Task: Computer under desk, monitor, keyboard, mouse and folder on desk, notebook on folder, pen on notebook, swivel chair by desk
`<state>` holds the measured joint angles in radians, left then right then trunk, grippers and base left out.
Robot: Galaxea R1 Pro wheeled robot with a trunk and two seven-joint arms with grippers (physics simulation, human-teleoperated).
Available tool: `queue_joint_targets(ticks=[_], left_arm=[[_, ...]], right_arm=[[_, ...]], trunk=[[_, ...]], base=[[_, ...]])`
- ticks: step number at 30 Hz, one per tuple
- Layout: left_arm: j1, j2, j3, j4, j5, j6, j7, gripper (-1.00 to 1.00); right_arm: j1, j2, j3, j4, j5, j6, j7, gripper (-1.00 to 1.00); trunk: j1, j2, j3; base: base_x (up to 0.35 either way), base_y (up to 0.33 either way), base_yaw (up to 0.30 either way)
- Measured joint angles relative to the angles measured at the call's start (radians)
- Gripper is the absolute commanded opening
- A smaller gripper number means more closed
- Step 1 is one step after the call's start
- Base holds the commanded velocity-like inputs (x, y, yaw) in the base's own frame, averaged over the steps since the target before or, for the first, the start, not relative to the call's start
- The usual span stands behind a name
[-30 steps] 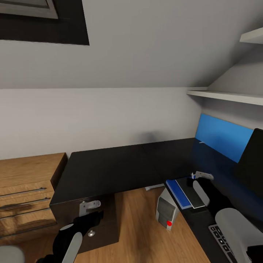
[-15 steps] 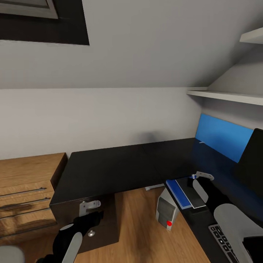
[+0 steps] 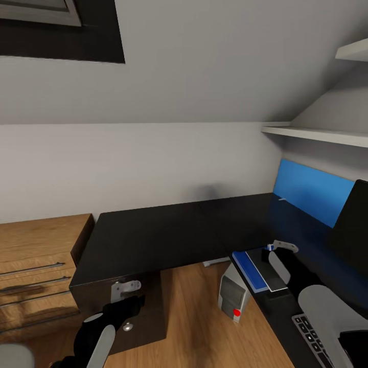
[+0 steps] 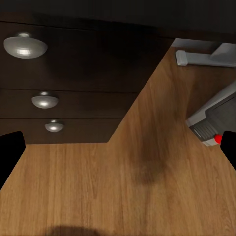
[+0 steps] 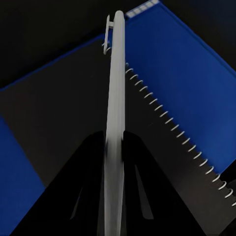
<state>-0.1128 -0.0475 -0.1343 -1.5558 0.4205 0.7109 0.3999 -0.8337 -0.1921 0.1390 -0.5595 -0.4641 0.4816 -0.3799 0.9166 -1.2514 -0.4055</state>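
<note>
Step in hand, as judged: pen onto notebook, the last of the stack. Your right gripper (image 5: 114,162) is clamped on the thin white stick of a pen (image 5: 114,98), its dark fingers pressed to either side of the shaft. Below it lies the thin dark grey spiral-bound notebook (image 5: 73,113), resting on the flat bright blue folder (image 5: 172,64).

In the head view the stack sits at about 4 o'clock, at the near edge of the long glossy black L-shaped desk (image 3: 153,232): folder (image 3: 248,268) under notebook (image 3: 271,273), with your right gripper (image 3: 278,248) above them. The small silver-grey tower computer (image 3: 232,296) stands on the wooden floor just under that edge. Grey keys of the flat black keyboard (image 3: 309,332) show at 5 o'clock, and the black edge of the monitor (image 3: 352,225) at 3 o'clock.

Your left gripper (image 3: 125,291) hangs at 7 o'clock before the black drawer unit (image 4: 73,88); its fingers stand apart, holding nothing.

Next move, as judged: lower until the pen lies nearly flat on the cover, then part the fingers. A round pen may roll off.

No brand, label or legible writing anywhere.
</note>
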Motion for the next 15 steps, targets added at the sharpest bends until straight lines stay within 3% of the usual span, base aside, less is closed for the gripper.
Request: queue_joint_targets(ticks=[15], left_arm=[[0.0, 0.0, 0.0, 0.0, 0.0, 0.0, 0.0, 1.0]], right_arm=[[0.0, 0.008, 0.001, 0.033, 0.0, 0.003, 0.0, -1.0]], trunk=[[0.0, 0.0, 0.0]], base=[[0.0, 0.0, 0.0]])
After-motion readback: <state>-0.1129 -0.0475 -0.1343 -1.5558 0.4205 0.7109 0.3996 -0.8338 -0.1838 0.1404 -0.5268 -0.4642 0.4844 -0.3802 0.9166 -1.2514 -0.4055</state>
